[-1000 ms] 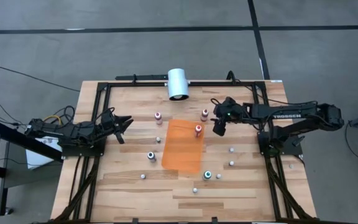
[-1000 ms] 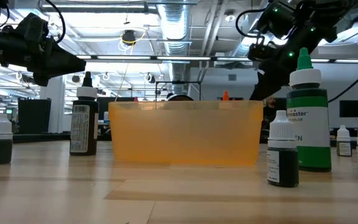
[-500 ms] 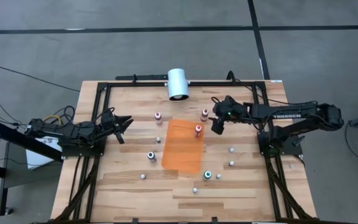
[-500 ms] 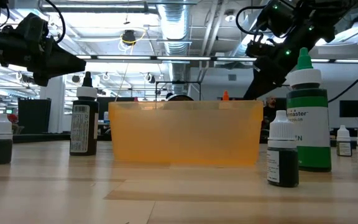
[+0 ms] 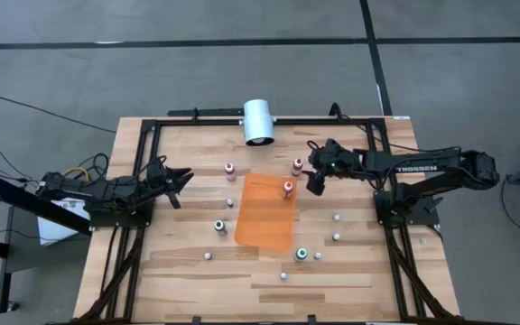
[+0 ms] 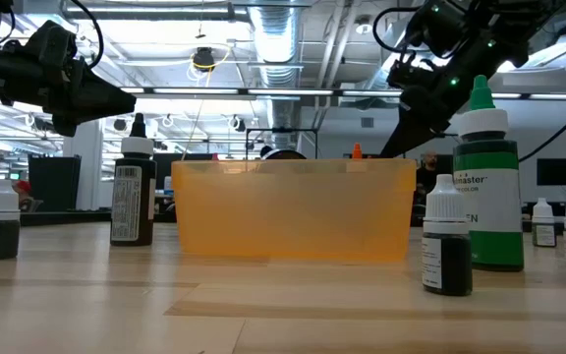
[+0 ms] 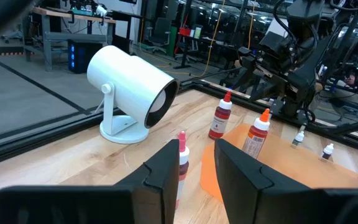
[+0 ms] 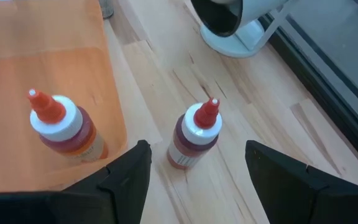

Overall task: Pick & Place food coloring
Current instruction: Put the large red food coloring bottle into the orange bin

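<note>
Several tiny food coloring bottles stand upright, scattered on the wooden table (image 5: 188,271). One red-topped bottle (image 5: 288,188) stands inside the translucent orange bin (image 5: 262,221); it also shows in the right wrist view (image 8: 61,127). My right gripper (image 5: 315,185) is open and hovers by the bin's far right corner. A red-capped bottle (image 8: 194,134) stands on the table just ahead of its fingers (image 8: 126,180), and shows from above too (image 5: 298,165). My left gripper (image 5: 177,182) is open, waiting near the table's left edge.
A big white cylinder on a stand (image 5: 258,122) sits at the far edge. A black metal frame (image 5: 143,153) borders the table. A tall green bottle (image 6: 484,192), a white-capped small bottle (image 6: 448,236) and a dark bottle (image 6: 134,197) stand near the low camera.
My right gripper has shifted a little toward the table's left, closer to the red-capped bottle beside the bin. The bottles and the bin have stayed where they were.
</note>
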Tool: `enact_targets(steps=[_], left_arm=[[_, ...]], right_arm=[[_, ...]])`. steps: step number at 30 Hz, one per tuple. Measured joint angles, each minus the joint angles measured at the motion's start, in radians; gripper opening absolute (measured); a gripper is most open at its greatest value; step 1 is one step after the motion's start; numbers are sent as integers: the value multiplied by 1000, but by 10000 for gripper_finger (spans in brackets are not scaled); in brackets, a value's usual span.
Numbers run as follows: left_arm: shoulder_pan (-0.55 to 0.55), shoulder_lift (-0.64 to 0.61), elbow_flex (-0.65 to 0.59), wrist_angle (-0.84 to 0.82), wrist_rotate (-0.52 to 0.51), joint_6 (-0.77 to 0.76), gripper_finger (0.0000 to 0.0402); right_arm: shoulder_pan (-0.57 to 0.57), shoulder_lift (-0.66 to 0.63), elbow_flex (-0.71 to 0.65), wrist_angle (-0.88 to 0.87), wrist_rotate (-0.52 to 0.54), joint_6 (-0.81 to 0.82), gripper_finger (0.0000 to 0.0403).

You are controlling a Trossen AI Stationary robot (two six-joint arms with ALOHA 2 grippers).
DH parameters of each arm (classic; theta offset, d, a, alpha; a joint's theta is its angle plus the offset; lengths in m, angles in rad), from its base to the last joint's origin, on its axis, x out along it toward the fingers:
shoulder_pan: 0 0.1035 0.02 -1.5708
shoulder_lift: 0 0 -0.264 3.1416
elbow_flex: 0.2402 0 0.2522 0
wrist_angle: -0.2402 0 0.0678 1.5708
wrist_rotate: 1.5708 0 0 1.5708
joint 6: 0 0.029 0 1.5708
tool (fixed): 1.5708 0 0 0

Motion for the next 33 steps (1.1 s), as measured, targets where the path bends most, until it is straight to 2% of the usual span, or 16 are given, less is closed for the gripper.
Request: enact_targets(steps=[18,25,33], left_arm=[[0,0,0,0,0,13,93],[0,0,0,0,0,13,93],[0,0,0,0,0,13,93]], right_arm=[[-36,4,0,27,-30,30,249],[-35,132,0,52,-21,57,249],[-51,236,0,166,-20,58,249]])
